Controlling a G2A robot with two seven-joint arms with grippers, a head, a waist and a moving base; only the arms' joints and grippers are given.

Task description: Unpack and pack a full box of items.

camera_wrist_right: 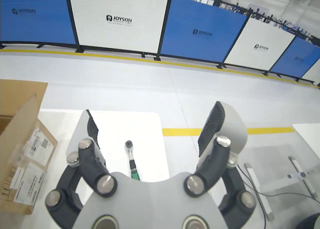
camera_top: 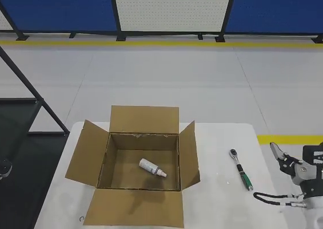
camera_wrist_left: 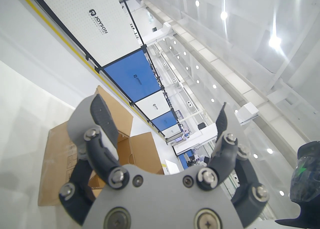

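An open cardboard box (camera_top: 104, 150) stands on the white table (camera_top: 224, 143) with its flaps spread. Inside lies a small white bottle (camera_top: 152, 167) with a pink tip. To the box's right a ratchet wrench (camera_top: 240, 168) with a green handle lies on the table. My right gripper (camera_wrist_right: 155, 127) hangs open and empty just off the table's right edge, and the wrench (camera_wrist_right: 130, 157) shows between its fingers. My left gripper (camera_wrist_left: 162, 120) is open and empty, low at the table's left, tilted up past a box flap (camera_wrist_left: 57, 150).
A black metal frame (camera_top: 12, 80) stands left of the table. Blue and white fence panels (camera_top: 167, 14) and a yellow floor line (camera_top: 167, 43) run behind. A second white table's corner (camera_wrist_right: 308, 132) lies to the right.
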